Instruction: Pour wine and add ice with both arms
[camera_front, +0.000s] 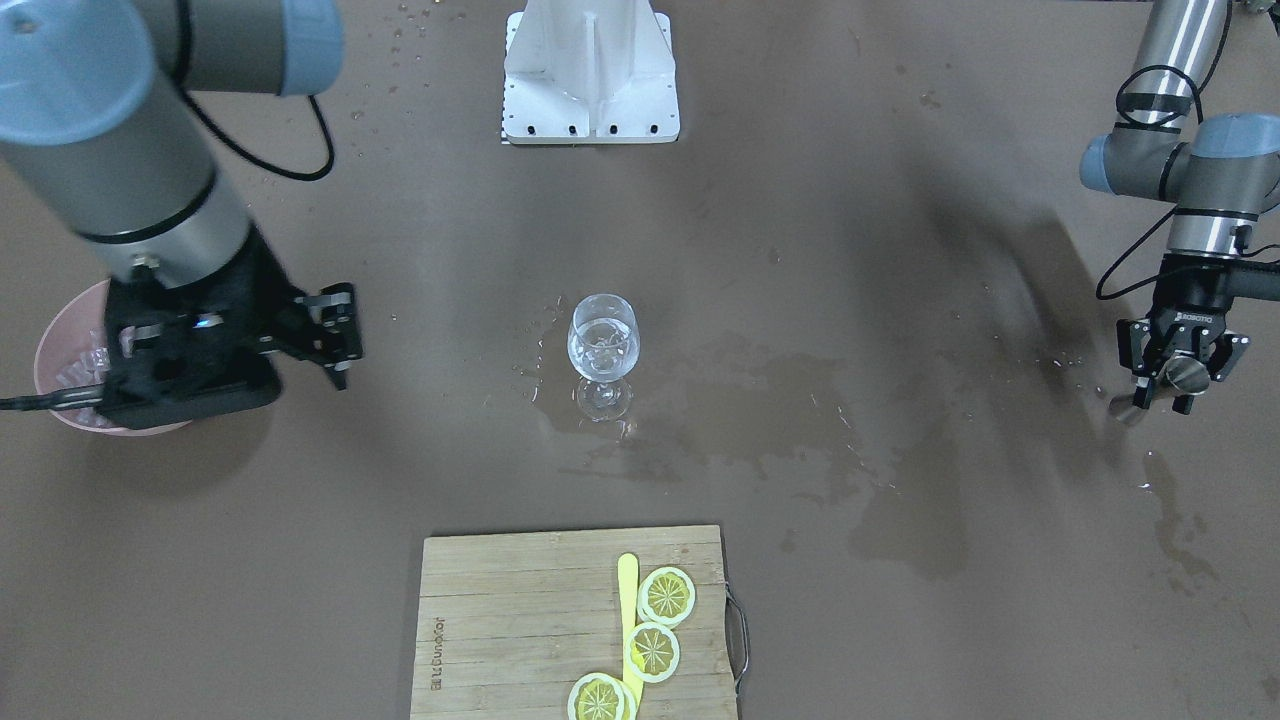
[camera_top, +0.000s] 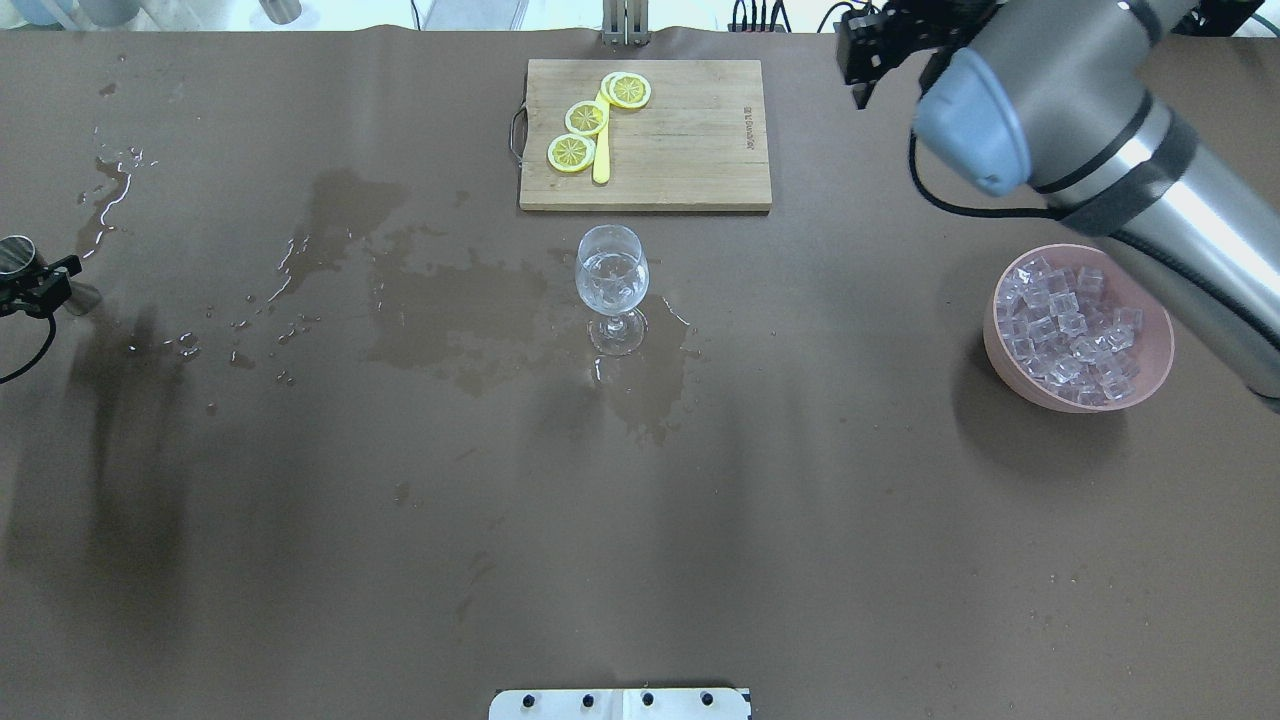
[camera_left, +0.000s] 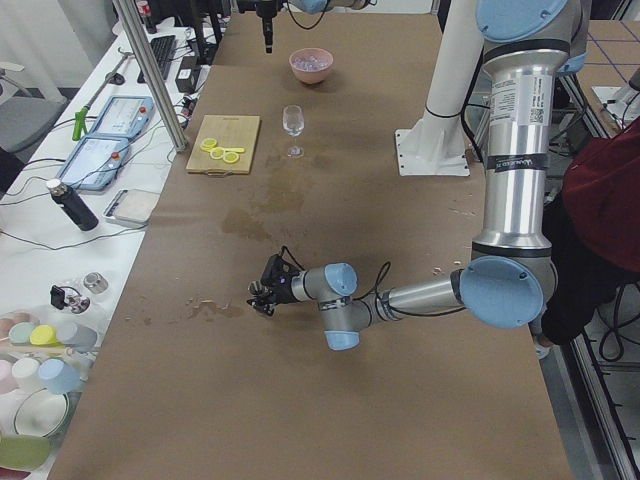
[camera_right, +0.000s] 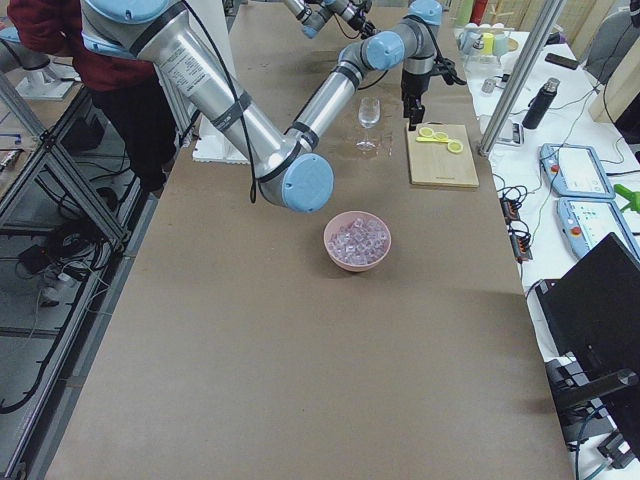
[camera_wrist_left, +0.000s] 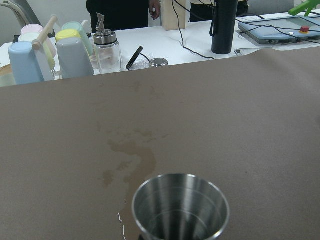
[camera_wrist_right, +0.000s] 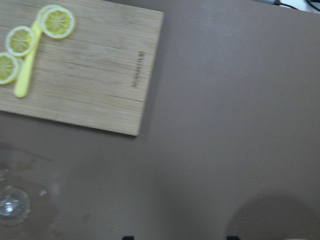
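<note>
Steel measuring cup (camera_top: 18, 255), seemingly empty, sits at the far left edge of the overhead view. The left gripper (camera_top: 35, 280) opens around it low over the wet brown table (camera_top: 300, 560). Mid-frame, the wine glass (camera_top: 611, 285) holds the wine (camera_top: 610, 278), just below the cutting board (camera_top: 690, 150) with its lemon slices (camera_top: 586, 117). At right, the ice (camera_top: 1070, 325) fills the pink bowl (camera_top: 1008, 372). In the upper right corner, the right gripper (camera_top: 868, 55) hangs empty with its fingers spread.
</note>
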